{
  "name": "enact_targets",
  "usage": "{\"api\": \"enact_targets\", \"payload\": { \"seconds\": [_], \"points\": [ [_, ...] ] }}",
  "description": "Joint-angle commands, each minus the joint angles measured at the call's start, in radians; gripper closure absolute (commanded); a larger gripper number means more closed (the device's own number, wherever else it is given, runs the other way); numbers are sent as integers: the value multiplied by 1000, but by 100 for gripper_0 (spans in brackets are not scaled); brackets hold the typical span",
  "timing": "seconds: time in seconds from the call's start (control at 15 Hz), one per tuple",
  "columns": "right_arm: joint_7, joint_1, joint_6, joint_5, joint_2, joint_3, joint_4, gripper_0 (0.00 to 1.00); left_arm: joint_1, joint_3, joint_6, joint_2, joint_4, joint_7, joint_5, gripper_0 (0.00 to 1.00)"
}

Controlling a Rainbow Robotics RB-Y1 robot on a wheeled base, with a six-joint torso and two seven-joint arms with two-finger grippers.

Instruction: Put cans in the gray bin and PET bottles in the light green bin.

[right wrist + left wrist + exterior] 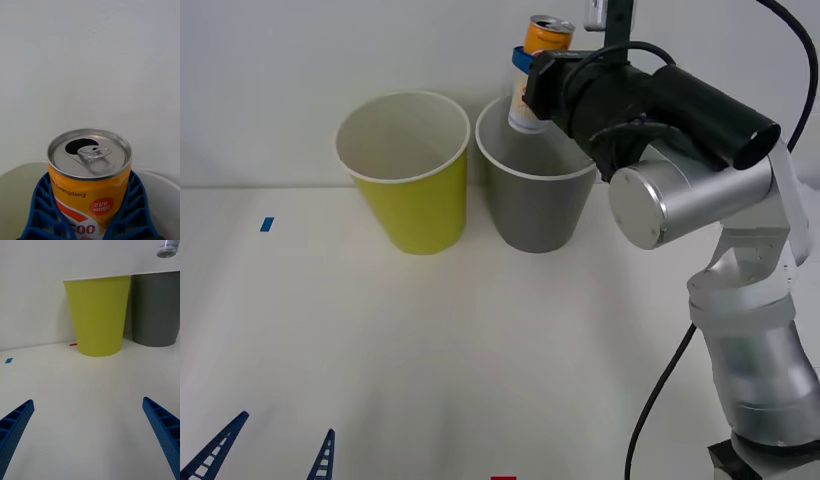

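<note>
My right gripper [528, 75] is shut on a slim orange and white can [539, 70], held upright above the opening of the gray bin [537, 205]. In the right wrist view the can [90, 180] shows its silver top with the pull tab, with a blue ribbed finger [41, 210] on each side and the bin's pale rim [22, 168] below. The light green bin [409, 195] stands just left of the gray one. My left gripper [265, 455] stays open low near the table's front left edge, far from both bins. From the left wrist, the light green bin [98, 315] and gray bin [157, 307] stand ahead.
A white wall rises right behind the bins. A small blue tape mark [267, 224] lies on the white table at the left, and a red mark [502, 477] sits at the front edge. The right arm's dark forearm [660, 95] reaches over the gray bin's right side.
</note>
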Motion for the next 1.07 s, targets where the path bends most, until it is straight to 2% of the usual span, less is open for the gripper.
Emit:
{"api": "enact_targets", "payload": {
  "seconds": [0.07, 0.73, 1.07],
  "points": [
    [5, -37, -97, -9, -19, -1, 97, 100, 0, 0, 0, 0, 0, 0, 0, 0],
    [11, -47, -146, -7, -88, -10, 108, 100, 0, 0, 0, 0, 0, 0, 0, 0],
    [11, -47, -147, -9, -87, -10, 108, 100, 0, 0, 0, 0, 0, 0, 0, 0]
  ]
}}
